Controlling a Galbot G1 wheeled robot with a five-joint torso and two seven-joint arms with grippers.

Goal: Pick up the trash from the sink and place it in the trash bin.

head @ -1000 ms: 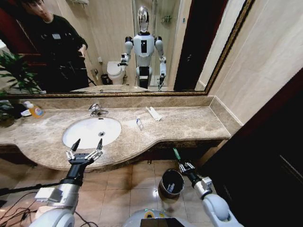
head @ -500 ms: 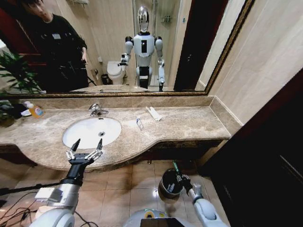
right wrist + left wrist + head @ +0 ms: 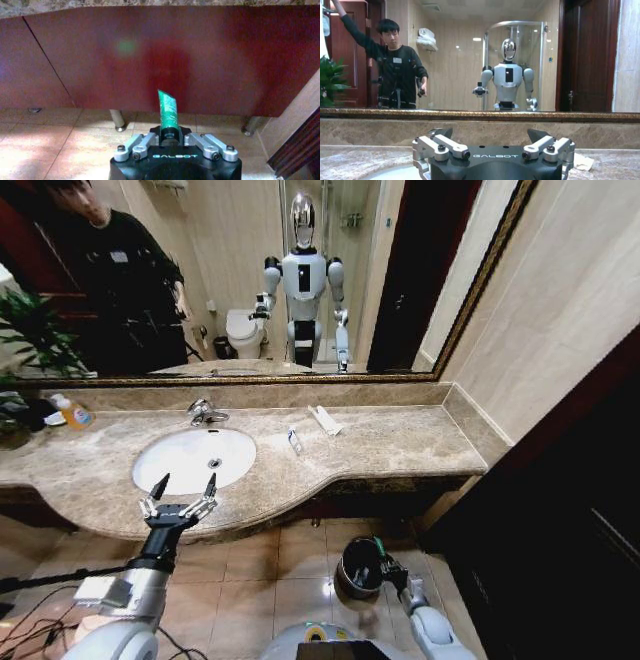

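Green tube [image 3: 167, 108], pinched in the right claw [image 3: 170, 139], has descended to the bin [image 3: 362, 566] rim for release; left claw [image 3: 180, 498] spread.

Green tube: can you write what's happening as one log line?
right pincer shut on green tube | beside trash bin | left pincer open by sink

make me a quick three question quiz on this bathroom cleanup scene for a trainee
1. True or false: the right gripper is shut on the small green tube.
2. Which gripper hovers open at the white oval sink's front edge? A) left B) right
3. Fill in: the small white tube and flat white packet lie on the beige-brown marble ______.

Key: 1 true. 2 A, the left gripper. 3 countertop. The right gripper is down beside the round dark trash bin with a shiny metal rim.
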